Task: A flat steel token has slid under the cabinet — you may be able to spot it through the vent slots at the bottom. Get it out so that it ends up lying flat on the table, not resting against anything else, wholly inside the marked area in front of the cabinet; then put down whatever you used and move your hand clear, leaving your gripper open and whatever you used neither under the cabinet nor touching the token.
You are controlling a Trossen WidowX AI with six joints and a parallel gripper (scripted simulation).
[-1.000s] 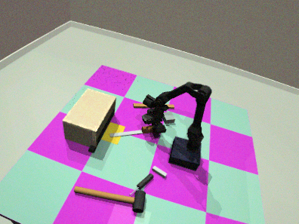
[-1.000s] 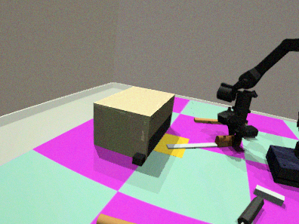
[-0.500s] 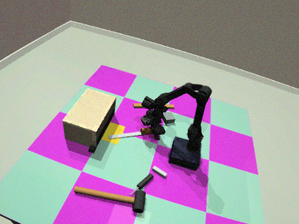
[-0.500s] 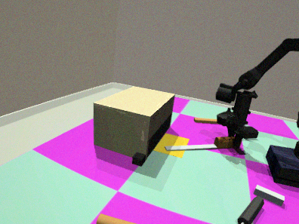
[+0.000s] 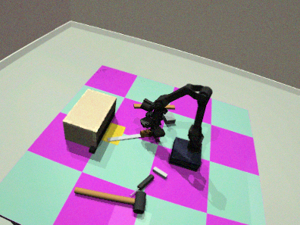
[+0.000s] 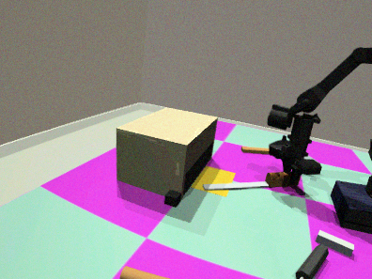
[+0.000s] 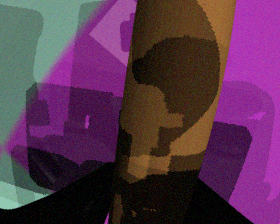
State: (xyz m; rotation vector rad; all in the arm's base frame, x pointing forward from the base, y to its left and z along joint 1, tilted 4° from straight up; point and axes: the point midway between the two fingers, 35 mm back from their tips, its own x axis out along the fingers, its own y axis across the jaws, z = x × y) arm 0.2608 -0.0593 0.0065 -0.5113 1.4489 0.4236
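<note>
The cabinet point(image 5: 90, 110) point(image 6: 166, 127) is a cream-topped box with a dark front. The marked area point(image 5: 119, 129) point(image 6: 223, 175) is a yellow patch in front of it. The steel token cannot be made out in any view. My gripper point(image 5: 153, 134) point(image 6: 287, 179) point(image 7: 150, 177) is shut on the brown wooden handle point(image 5: 145, 133) point(image 6: 276, 178) point(image 7: 170, 100) of a long flat-bladed tool. Its pale blade point(image 5: 126, 137) point(image 6: 240, 186) points toward the cabinet, its tip over the yellow area and outside the cabinet. Whether the blade touches the table is unclear.
A mallet point(image 5: 139, 202) lies at the front, near a dark-handled tool point(image 5: 145, 182) point(image 6: 313, 261) and a white block point(image 5: 160, 172) point(image 6: 335, 242). A wooden bar point(image 5: 169, 107) point(image 6: 254, 149) and a grey block point(image 5: 170, 120) lie behind the gripper. A small black block point(image 5: 92, 149) point(image 6: 173, 197) is at the cabinet's near corner.
</note>
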